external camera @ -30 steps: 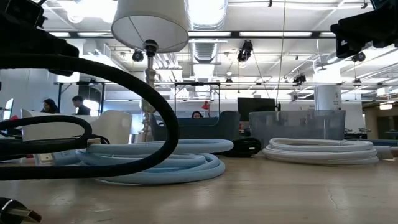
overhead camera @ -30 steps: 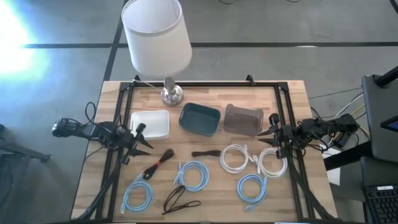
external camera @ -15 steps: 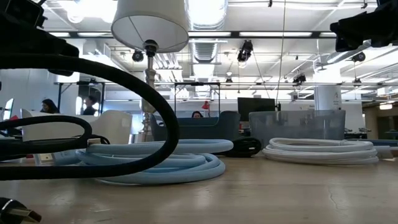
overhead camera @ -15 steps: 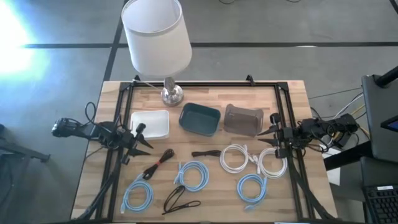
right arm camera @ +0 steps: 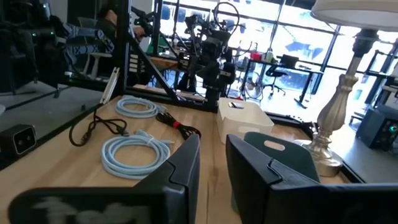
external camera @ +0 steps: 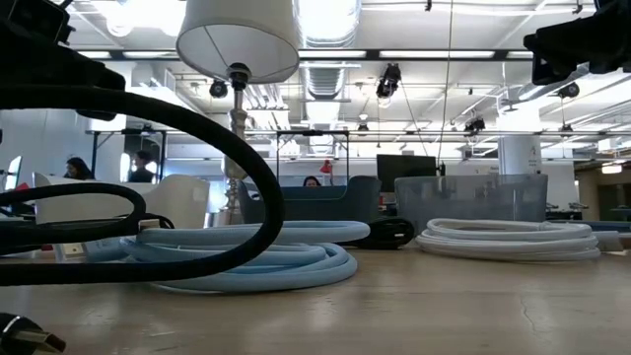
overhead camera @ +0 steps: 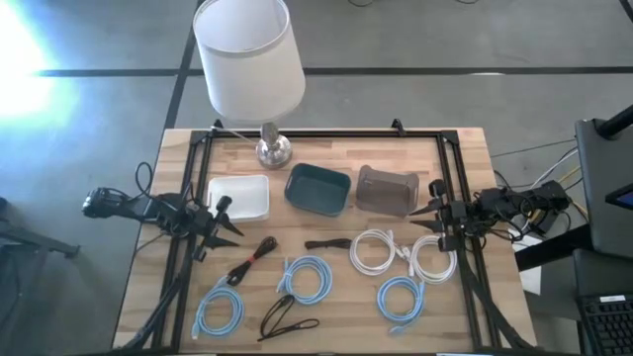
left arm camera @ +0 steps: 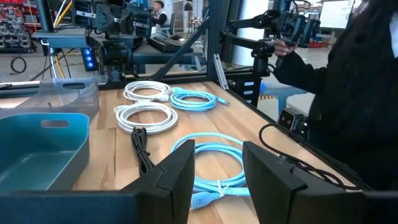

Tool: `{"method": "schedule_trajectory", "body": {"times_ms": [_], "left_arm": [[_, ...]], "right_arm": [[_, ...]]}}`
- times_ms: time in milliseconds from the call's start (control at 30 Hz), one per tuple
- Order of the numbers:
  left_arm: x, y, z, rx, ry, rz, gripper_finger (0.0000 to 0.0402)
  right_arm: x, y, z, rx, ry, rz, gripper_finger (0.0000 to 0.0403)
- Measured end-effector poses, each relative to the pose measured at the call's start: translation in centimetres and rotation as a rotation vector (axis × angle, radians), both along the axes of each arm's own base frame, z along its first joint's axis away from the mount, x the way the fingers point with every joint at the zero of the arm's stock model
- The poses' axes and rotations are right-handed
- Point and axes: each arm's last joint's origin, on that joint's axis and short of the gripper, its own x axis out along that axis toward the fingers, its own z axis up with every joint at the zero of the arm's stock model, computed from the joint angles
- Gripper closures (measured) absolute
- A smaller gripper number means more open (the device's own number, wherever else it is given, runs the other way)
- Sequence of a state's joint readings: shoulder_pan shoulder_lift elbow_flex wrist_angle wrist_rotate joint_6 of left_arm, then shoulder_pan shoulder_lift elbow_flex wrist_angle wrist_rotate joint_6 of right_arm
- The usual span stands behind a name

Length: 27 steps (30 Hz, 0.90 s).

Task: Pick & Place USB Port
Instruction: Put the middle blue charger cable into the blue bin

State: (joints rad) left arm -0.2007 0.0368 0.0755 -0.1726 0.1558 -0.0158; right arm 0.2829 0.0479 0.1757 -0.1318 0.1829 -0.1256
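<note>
Several coiled cables lie flat on the wooden table: light blue coils (overhead camera: 307, 280) (overhead camera: 220, 311) (overhead camera: 401, 300), white coils (overhead camera: 374, 249) (overhead camera: 432, 259) and black cables (overhead camera: 252, 261) (overhead camera: 287, 316) (overhead camera: 326, 243). Behind them stand a white tray (overhead camera: 239, 198), a teal bin (overhead camera: 317, 190) and a translucent grey bin (overhead camera: 387, 190). My left gripper (overhead camera: 224, 222) hovers open at the table's left side, beside the white tray. My right gripper (overhead camera: 432, 222) hovers open at the right side, over the white coil's far edge. Neither touches anything.
A lamp with a white shade stands on its silver base (overhead camera: 272, 148) at the far edge. A black frame (overhead camera: 326, 133) runs round the table. Bare wood shows along the near edge. A person in dark clothes (left arm camera: 367, 93) stands beyond the table in the left wrist view.
</note>
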Motion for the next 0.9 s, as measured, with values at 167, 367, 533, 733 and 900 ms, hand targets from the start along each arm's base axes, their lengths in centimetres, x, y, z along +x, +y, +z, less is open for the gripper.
{"method": "schedule_trajectory", "body": {"times_ms": [167,367,533,733,900], "left_arm": [[0.0,0.0,0.0,0.000,0.000,0.000,0.0262],[0.0,0.0,0.0,0.000,0.000,0.000,0.0262],[0.0,0.0,0.0,0.000,0.000,0.000,0.0262],[0.0,0.0,0.0,0.000,0.000,0.000,0.0262],[0.0,0.0,0.0,0.000,0.000,0.000,0.0262]], "right_arm": [[0.0,0.0,0.1,-0.063,-0.018,0.000,0.0335],[0.0,0.0,1.0,-0.094,-0.112,-0.007,0.0329],[-0.2,-0.1,1.9,-0.017,-0.197,-0.010,0.0311],[-0.1,-0.3,1.9,0.036,-0.192,-0.079,0.0280],[0.8,-0.1,1.9,0.070,-0.163,-0.112,0.0248]]}}
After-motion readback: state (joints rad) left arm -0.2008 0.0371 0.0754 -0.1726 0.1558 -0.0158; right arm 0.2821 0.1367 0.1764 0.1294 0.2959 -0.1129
